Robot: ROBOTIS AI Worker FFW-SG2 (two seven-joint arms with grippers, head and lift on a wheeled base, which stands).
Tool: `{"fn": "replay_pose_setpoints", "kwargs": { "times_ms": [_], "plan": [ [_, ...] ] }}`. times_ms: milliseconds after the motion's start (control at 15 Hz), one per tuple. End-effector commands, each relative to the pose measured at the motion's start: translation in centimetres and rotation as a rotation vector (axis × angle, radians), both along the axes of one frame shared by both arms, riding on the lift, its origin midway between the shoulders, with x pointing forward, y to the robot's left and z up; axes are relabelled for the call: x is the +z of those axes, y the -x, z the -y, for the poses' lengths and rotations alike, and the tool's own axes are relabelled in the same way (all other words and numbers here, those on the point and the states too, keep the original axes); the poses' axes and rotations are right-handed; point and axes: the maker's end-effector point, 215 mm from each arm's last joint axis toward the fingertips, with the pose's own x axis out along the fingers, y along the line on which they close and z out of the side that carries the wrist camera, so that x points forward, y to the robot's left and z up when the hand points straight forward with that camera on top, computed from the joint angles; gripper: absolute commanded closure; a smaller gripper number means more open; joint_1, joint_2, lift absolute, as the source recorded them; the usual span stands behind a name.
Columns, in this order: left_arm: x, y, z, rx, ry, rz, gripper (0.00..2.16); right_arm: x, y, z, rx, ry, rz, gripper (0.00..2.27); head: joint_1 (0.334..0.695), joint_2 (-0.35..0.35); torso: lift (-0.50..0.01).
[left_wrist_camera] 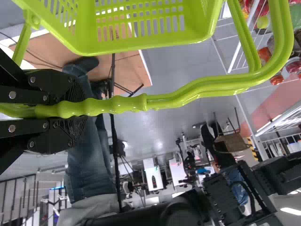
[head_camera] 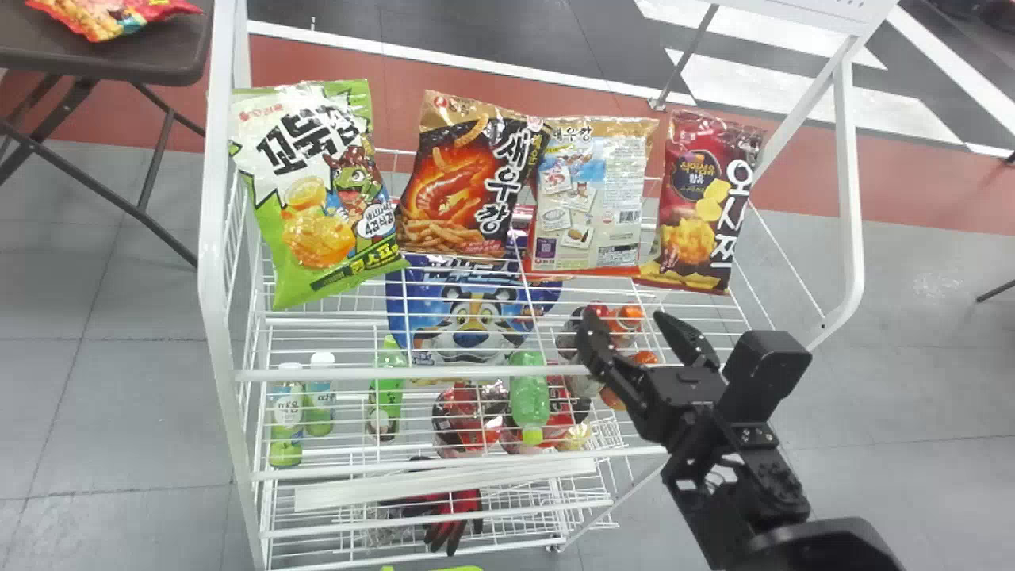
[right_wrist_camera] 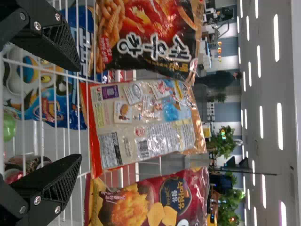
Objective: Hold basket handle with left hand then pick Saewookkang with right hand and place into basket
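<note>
In the head view my right gripper (head_camera: pixel 625 323) is raised before the rack's top shelf, fingers spread with nothing between them. The light Saewookkang bag (head_camera: pixel 591 194), back side showing, leans beyond and slightly left of it; the black Saewookkang bag (head_camera: pixel 464 178) stands to its left. From the right wrist, the open right gripper (right_wrist_camera: pixel 79 113) faces the light bag (right_wrist_camera: pixel 146 122) without touching it, with the black bag (right_wrist_camera: pixel 146 35) alongside. My left gripper (left_wrist_camera: pixel 77 109) is shut on the green basket handle (left_wrist_camera: pixel 164 101) in the left wrist view, where the basket (left_wrist_camera: pixel 141 44) also shows.
A green snack bag (head_camera: pixel 317 198) stands left on the white wire rack (head_camera: pixel 218 301), a dark red one (head_camera: pixel 702 202) right. Wire bars run in front. Bottles (head_camera: pixel 530 392) and a blue bag (head_camera: pixel 468 317) sit lower. A dark table (head_camera: pixel 158 55) is at far left.
</note>
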Motion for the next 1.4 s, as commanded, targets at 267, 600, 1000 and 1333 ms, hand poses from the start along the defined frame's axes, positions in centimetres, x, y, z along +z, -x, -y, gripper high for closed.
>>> {"fn": "replay_pose_setpoints", "kwargs": {
  "times_ms": [267, 600, 1000, 1333],
  "plan": [
    [-1.2, 0.5, -0.1, -0.015, -0.016, -0.035, 1.87, 1.6, -6.0, 1.4, -0.028, -0.001, 0.081, 0.18, 0.695, -0.35, -0.019],
    [-2.0, 0.2, -0.5, -0.008, -0.032, -0.042, 1.87, 0.8, -11.4, 1.3, -0.024, 0.001, 0.089, 0.18, 0.695, -0.35, -0.019],
    [-2.7, -1.0, -0.9, -0.002, -0.053, -0.028, 1.87, 2.0, -15.6, 0.1, -0.005, 0.033, 0.125, 0.18, 0.695, -0.35, -0.019],
    [-3.0, -1.6, -1.1, -0.003, -0.053, -0.038, 1.87, -0.1, -18.3, 0.4, -0.016, 0.083, 0.051, 0.2, 0.695, -0.35, -0.019]
  ]
}}
